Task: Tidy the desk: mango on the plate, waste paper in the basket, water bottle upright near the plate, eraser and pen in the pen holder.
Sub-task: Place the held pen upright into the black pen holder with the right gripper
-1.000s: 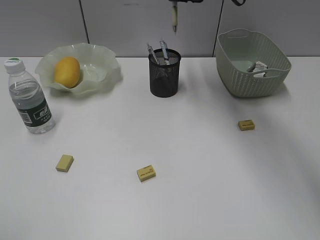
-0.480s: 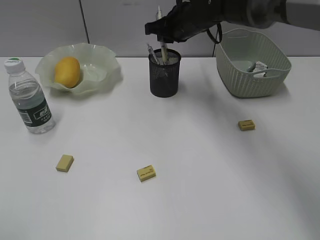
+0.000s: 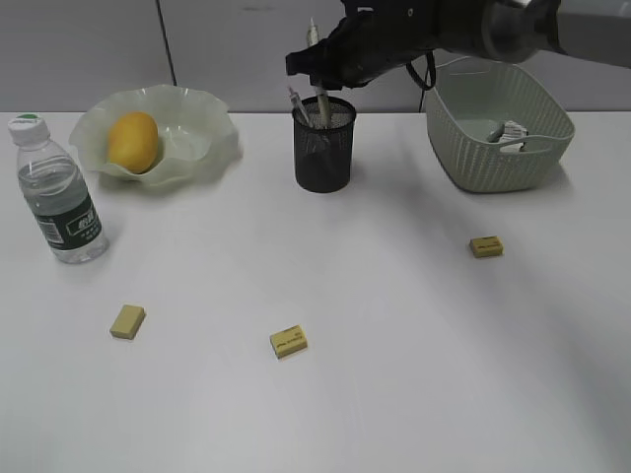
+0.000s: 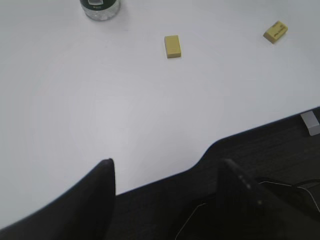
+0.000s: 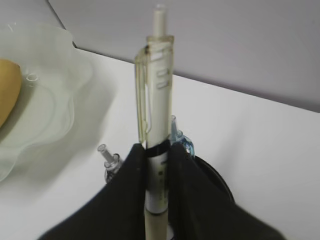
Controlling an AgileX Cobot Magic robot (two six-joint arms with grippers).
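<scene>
The right gripper [image 5: 159,165] hovers over the pen holder [image 3: 324,144] at the far middle of the bench [image 3: 394,374], its jaws closed on a pale pen [image 5: 156,100] held upright, tip down toward the mesh cup, where two other pens [image 3: 296,102] already lean. To finish this well, the pen should probably go lower until most of its barrel is inside the rim, then be let go without nudging the leaning pens or tipping the cup. The left gripper [image 4: 165,172] waits at the near edge, jaws standing wide and holding nothing. The mango [image 3: 132,141] lies in the plate [image 3: 202,148] at far left, the water bottle [image 3: 57,192] stands upright just near of it, and the waste paper [image 3: 510,131] sits in the basket [image 3: 498,158] at far right. Three yellow erasers remain loose on the plain white top: one near left [image 3: 127,321], one near centre [image 3: 288,341], one right [image 3: 485,246]. Behind runs a grey panelled wall [image 3: 237,49].
</scene>
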